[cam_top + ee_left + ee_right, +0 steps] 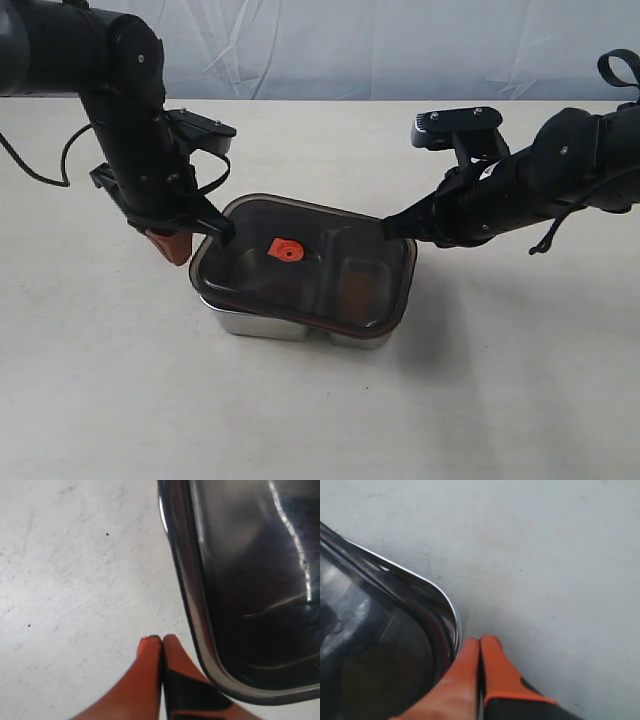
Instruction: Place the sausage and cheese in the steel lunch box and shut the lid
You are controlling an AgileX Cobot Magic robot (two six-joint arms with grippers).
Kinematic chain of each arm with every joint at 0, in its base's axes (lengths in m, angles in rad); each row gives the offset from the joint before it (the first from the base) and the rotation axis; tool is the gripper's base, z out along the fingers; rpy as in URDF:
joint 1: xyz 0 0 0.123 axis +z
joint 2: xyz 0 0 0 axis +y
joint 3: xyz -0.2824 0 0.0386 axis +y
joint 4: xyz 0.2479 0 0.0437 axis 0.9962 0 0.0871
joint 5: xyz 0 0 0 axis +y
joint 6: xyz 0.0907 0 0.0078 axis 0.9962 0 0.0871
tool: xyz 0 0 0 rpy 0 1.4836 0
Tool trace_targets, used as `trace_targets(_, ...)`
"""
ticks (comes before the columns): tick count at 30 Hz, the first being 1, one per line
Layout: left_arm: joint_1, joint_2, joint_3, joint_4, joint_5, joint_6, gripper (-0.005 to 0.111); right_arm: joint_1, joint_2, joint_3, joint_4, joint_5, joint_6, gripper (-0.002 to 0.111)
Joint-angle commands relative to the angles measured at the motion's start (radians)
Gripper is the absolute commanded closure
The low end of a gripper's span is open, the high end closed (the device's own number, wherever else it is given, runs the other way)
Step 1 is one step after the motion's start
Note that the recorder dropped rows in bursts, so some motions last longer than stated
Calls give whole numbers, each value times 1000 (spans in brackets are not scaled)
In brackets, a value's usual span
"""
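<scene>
item 1, progress. the lid (340, 250) is lying on top of the steel lunch box (262, 325) at mid-counter (120, 400), its orange centre tab (285, 250) facing up. the lid is appearing slightly skewed, with the steel wall showing along the near left and the lid overhanging to the left. judged: the lid is placed but not confirmed as seated, so pressing it down square is likely what is left. the sausage and cheese are not lying anywhere on the open counter. the smoky lid is dimly showing an orange-brown piece in the right compartment, but the presence of both foods inside cannot be confirmed.

item 2, tools. the left tool (172, 245) is sitting just beside the lid's left edge, its orange tips pressed together and pinching nothing. the right tool (392, 228) is sitting at the lid's far right corner, likewise pressed together and empty.

item 3, view differences. the exterior view alone is showing the whole box, the tab and both arms. the left wrist view is showing the left tool (162, 642) over bare counter, close beside the lid's rim (195, 605). the right wrist view is showing the right tool (480, 645) next to a rounded corner (447, 612). whether it is touching cannot be told.
</scene>
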Motion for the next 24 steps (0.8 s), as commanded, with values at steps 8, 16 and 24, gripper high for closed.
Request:
trace_targets(8, -79, -12, 3, 15, 1, -7, 107, -4, -6, -5, -4, 19, -3, 109)
trace_targets(16, -79, -40, 3, 126, 30, -75, 107, -4, -6, -5, -13, 19, -3, 109)
trace_targets(24, -79, -65, 3, 295, 35, -192, 107, -58, -17, -5, -314, 212, 331, 109)
